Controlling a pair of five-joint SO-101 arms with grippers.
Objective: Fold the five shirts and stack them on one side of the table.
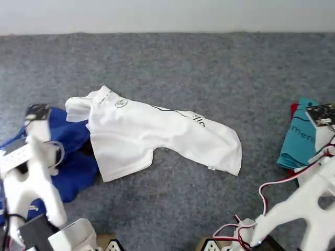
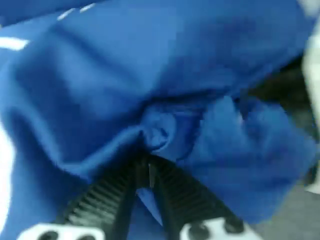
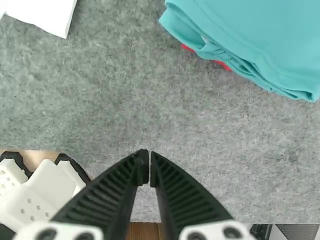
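The left claw (image 2: 147,167) is closed, and its tips pinch a fold of the blue shirt (image 2: 100,75). This cloth lies bunched all around the claw and directly in front of it. The right claw (image 3: 149,167) is also closed but holds nothing. It hangs over bare grey table (image 3: 100,100).

I judge that the coming move depends on the white shirt (image 1: 157,136). It lies flat but doubled over lengthwise between the two claws, in the middle of the table (image 1: 183,63). Its long axis runs from the collar end, which overlaps the blue shirt (image 1: 73,157) just beside the left claw, to the hem end, which points toward the right claw. So the left arm is nearer to the collar and the right arm is nearer to the hem. One corner of the white shirt (image 3: 40,15) is visible ahead of the right claw's tips and well apart from them.

Also ahead of the right claw lies the folded teal shirt (image 3: 260,35), on top of a red shirt (image 3: 220,64) of which only an edge shows.

Counting by colour, I can make out four shirts: one white, one blue, one teal, one red. A dark patch lies between the blue and the white cloth, and I cannot tell if it is the fifth shirt.
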